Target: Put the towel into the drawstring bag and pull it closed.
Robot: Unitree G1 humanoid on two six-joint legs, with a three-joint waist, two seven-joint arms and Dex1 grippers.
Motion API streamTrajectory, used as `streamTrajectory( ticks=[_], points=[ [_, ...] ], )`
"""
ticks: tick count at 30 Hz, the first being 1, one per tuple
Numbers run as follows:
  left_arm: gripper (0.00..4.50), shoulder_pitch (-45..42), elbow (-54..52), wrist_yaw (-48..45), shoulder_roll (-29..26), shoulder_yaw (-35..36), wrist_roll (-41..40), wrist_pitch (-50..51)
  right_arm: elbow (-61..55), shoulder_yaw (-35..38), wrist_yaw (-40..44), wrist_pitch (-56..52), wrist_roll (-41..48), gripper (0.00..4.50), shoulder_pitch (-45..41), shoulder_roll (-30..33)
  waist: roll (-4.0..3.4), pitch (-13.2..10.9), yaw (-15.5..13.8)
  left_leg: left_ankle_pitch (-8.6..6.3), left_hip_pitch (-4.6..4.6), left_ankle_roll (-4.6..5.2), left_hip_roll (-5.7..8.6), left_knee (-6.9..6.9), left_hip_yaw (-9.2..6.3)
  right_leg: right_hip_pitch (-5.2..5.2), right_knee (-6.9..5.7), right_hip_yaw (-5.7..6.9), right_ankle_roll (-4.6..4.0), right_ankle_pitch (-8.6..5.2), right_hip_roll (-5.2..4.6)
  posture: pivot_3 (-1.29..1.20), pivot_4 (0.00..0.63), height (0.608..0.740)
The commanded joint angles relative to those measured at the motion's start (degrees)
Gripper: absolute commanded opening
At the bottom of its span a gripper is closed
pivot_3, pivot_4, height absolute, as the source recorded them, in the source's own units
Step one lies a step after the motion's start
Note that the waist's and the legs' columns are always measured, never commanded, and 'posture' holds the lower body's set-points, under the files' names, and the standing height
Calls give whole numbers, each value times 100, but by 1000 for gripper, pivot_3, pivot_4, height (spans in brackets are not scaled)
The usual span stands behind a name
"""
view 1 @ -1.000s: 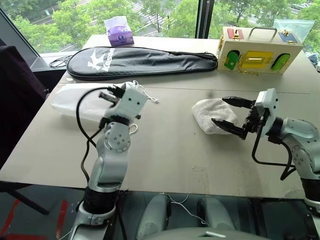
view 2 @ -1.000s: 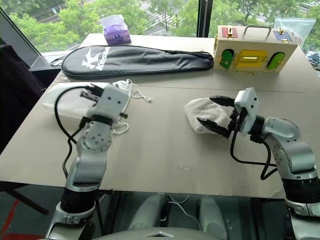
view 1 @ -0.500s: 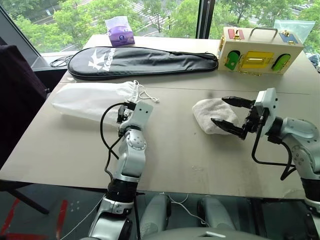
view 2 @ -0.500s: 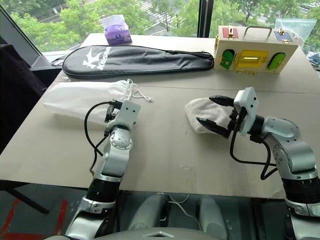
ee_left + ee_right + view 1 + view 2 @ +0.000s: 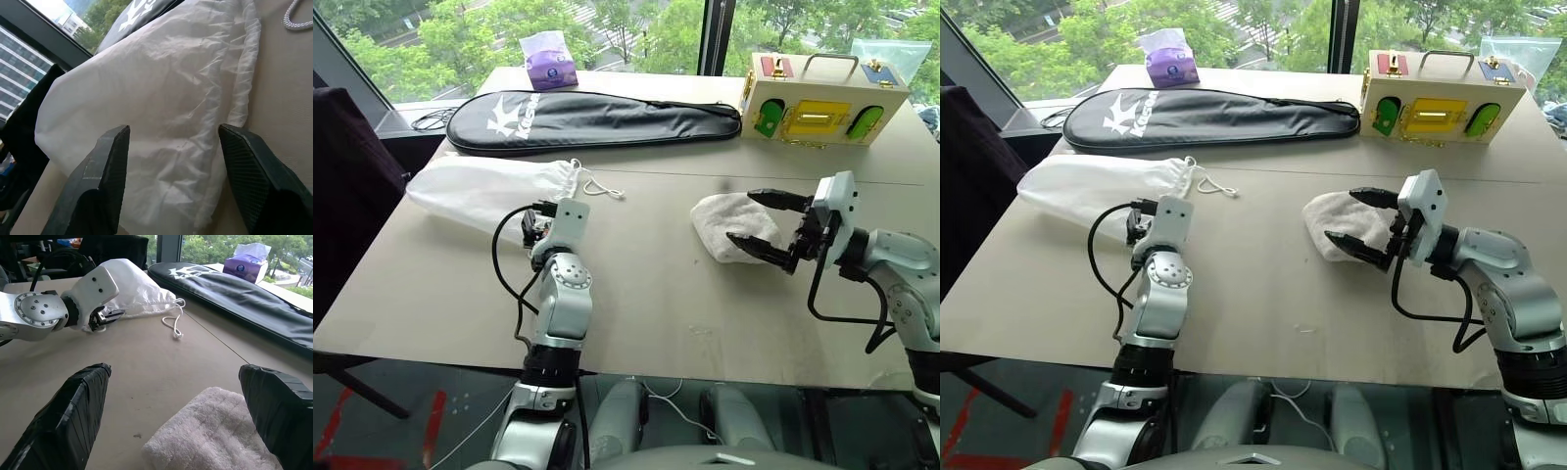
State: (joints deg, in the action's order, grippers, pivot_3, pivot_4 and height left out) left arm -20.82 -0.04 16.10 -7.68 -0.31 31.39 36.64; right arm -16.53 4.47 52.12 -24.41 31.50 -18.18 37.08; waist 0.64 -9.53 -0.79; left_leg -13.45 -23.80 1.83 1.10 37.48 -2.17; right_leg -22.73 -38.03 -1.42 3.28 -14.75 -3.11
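1. The towel (image 5: 724, 225) lies on the desk (image 5: 646, 294), right of centre; the right end effector (image 5: 762, 223) straddles its near edge with fingers spread wide, not closed on it
2. The drawstring bag (image 5: 480, 188) lies flat at the left, mouth and cords toward the middle
3. The left end effector (image 5: 1139, 221) sits at the bag's near edge; the left wrist view shows its fingers (image 5: 105, 161) apart around the fabric, gripping nothing
4. Best to pinch one layer near the mouth, so the bag opens
5. The racket cover (image 5: 592, 117), tissue pack (image 5: 546, 61) and latch box (image 5: 822, 96) sit well behind, out of the way
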Motion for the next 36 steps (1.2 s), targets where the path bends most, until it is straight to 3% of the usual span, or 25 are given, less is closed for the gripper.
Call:
streamTrajectory(
  ticks=[1,2,19,22,26,36],
  points=[
    [839,58,-193,193,-47,103,58,-67,-198,164,-20,41,84,4500,-118,48,0,0,-2,0,0,0,0,0,0,0,0,0,0,0,0,0,150,740],
    [378,80,-194,212,-47,102,59,-83,-196,169,-20,42,85,4500,-121,51,-1,1,-2,0,0,0,0,0,0,0,0,0,0,0,-1,0,150,740],
    [378,490,-234,151,-294,255,-184,-745,-181,142,-10,110,51,4500,-45,20,0,2,13,-1,3,-1,-4,-2,2,0,-1,-4,0,0,-2,0,150,740],
    [1064,496,-196,157,-314,282,-269,-837,-195,176,7,131,55,4500,0,41,0,2,11,-1,2,-1,-4,-2,2,0,0,-4,0,0,-3,0,150,740],
    [2862,403,-33,263,-352,262,-208,-808,-175,241,50,177,58,4500,48,85,1,2,-2,0,2,0,-3,-2,1,0,0,-2,0,0,-3,0,150,740],
    [2862,265,-31,647,-425,393,-195,-995,-82,269,131,288,20,4500,110,120,1,2,-2,0,1,-1,-2,-2,1,0,0,-2,0,0,-3,0,150,740]
  ],
)
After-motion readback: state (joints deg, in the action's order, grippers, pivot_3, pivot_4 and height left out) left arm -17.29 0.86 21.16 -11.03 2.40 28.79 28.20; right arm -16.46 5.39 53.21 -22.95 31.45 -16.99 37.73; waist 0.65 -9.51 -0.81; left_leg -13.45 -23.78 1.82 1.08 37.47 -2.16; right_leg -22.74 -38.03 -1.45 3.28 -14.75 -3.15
